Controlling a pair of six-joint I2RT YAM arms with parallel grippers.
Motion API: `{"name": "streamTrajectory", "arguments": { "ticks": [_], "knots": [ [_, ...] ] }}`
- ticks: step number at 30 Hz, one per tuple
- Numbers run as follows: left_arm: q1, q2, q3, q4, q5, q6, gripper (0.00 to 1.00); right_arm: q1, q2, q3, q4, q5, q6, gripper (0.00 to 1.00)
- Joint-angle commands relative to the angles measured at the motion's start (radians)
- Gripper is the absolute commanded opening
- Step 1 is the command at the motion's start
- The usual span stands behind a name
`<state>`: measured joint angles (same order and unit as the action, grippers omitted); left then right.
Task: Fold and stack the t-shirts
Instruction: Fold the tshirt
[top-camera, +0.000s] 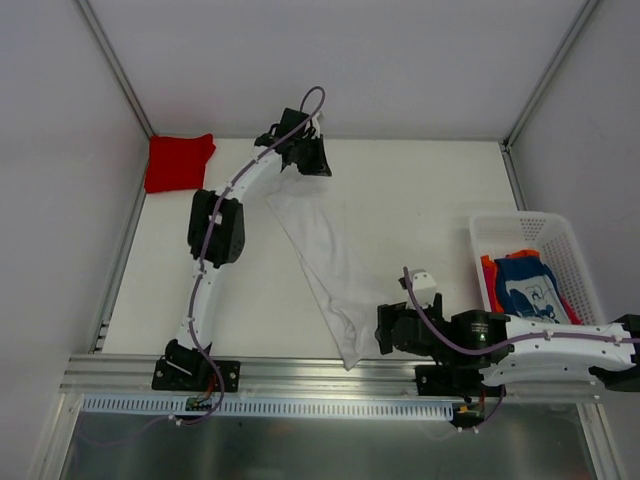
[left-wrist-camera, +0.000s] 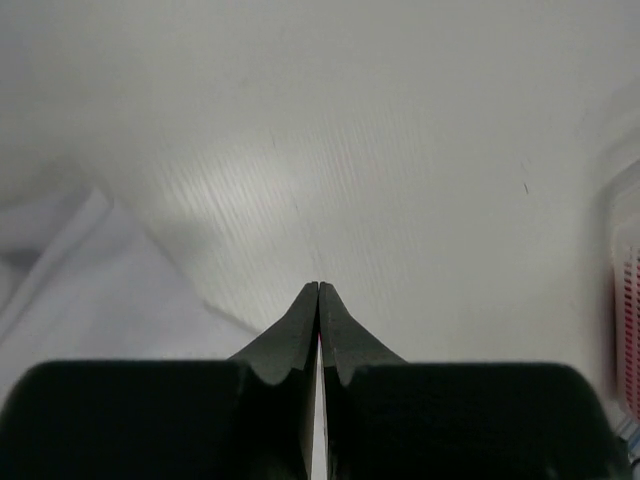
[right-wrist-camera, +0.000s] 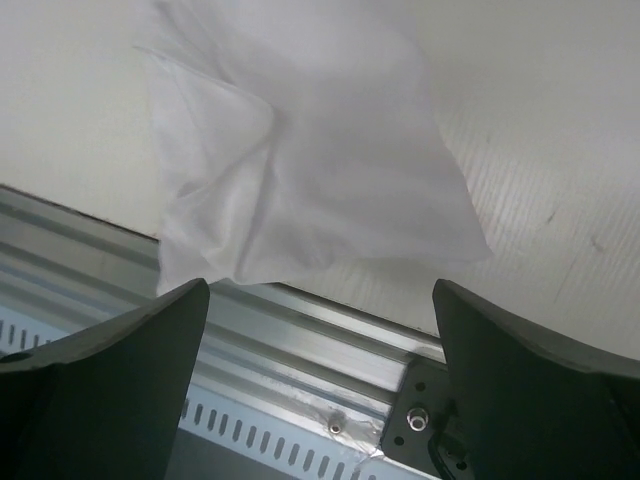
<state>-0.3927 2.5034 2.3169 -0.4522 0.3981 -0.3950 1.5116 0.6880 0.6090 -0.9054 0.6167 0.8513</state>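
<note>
— Where is the white tee (top-camera: 325, 260)?

— On the counter (top-camera: 430, 180), pulled into a long, narrow strip. Its long axis runs on a slant, from the far middle by my left gripper (top-camera: 303, 152) down to the near edge. There its bunched end laps over the rail (top-camera: 290, 372).

— And your grippers?

— The left one is pressed together, fingertips meeting, right at the strip's far end. I cannot tell whether a pinch of cloth sits between them. From that wrist I see cloth only off to the lower left. My right gripper (top-camera: 384, 330) is spread wide and holds nothing.

— Which arm is nearer the loose end?

— The right, plainly. Seen from overhead, the bunched end lies just to the left of it. From its own wrist the end is straight ahead, in line with the gap between the fingers but beyond their tips, not touching.

— So the next move?

— I judge it a short reach forward with the right gripper to close on that end. The risk is the rail: the cloth lies over it, so a low approach may scrape metal.

— The other tees?

— A red tee (top-camera: 180, 162) lies folded in the far left corner. A blue tee (top-camera: 525, 288) sits in the basket (top-camera: 520, 218) on the right, well apart.
</note>
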Motion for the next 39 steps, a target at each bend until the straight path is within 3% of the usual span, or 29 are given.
{"name": "streamTrajectory", "arguments": {
  "ticks": [1,2,4,5,6,9,12,14,18,24,39],
  "knots": [
    [-0.028,-0.517,-0.233,0.111,-0.137,0.073,0.0,-0.023,0.131,0.22,0.094,0.064,-0.196,1.0],
    [-0.028,-0.587,-0.307,0.131,-0.168,0.077,0.0,-0.043,0.174,0.272,0.092,0.075,-0.236,1.0],
    [-0.029,-0.78,-0.474,0.141,-0.261,0.09,0.0,-0.111,0.304,0.414,0.095,0.046,-0.343,0.69],
    [-0.029,-0.84,-0.528,0.141,-0.292,0.093,0.0,-0.199,0.347,0.451,0.12,-0.03,-0.386,0.42],
    [-0.028,-0.901,-0.635,0.142,-0.348,0.09,0.0,-0.249,0.429,0.507,0.184,-0.081,-0.427,0.01],
    [-0.028,-1.125,-0.843,0.148,-0.448,0.084,0.0,-0.442,0.569,0.584,0.311,-0.344,-0.587,0.01],
    [-0.028,-1.351,-1.023,0.153,-0.526,0.081,0.0,-0.585,0.881,0.809,0.326,-0.546,-0.678,0.0],
    [-0.028,-1.416,-1.088,0.155,-0.551,0.077,0.0,-0.651,1.016,0.915,0.339,-0.727,-0.731,0.0],
    [-0.029,-1.52,-1.218,0.153,-0.496,0.074,0.0,-0.717,1.323,1.198,0.313,-0.909,-0.768,0.01],
    [-0.029,-1.624,-1.337,0.153,-0.504,0.047,0.0,-0.734,1.581,1.454,0.283,-0.968,-0.811,0.0],
    [-0.034,-1.703,-1.435,0.162,-0.443,0.024,0.0,-0.89,1.771,1.522,0.468,-1.181,-0.784,0.0]
  ]
}}
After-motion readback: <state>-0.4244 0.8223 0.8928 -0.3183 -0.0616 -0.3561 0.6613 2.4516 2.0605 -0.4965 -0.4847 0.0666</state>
